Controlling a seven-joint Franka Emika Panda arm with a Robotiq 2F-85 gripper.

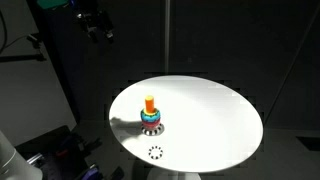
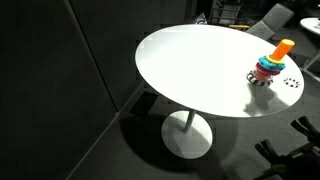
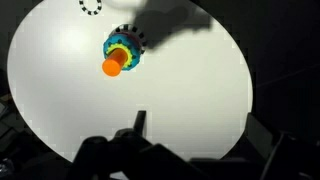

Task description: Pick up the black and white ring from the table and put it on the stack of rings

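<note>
The black and white ring [image 1: 156, 152] lies flat on the round white table [image 1: 215, 115], near its front edge. It also shows in an exterior view [image 2: 290, 83] and at the top of the wrist view [image 3: 91, 6]. The stack of rings [image 1: 151, 117] stands just behind it, multicoloured with an orange peg on top; it shows in both exterior views [image 2: 271, 66] and in the wrist view [image 3: 121, 52]. My gripper [image 1: 96, 24] hangs high above the table's far side, well away from both. In the wrist view its fingers [image 3: 200, 125] are spread apart with nothing between them.
The table [image 2: 190, 65] stands on a single pedestal with a round foot [image 2: 188, 138]. The surroundings are dark. Dark equipment sits beside the table at lower left [image 1: 55, 150]. Chairs show beyond the table's far edge [image 2: 270, 18].
</note>
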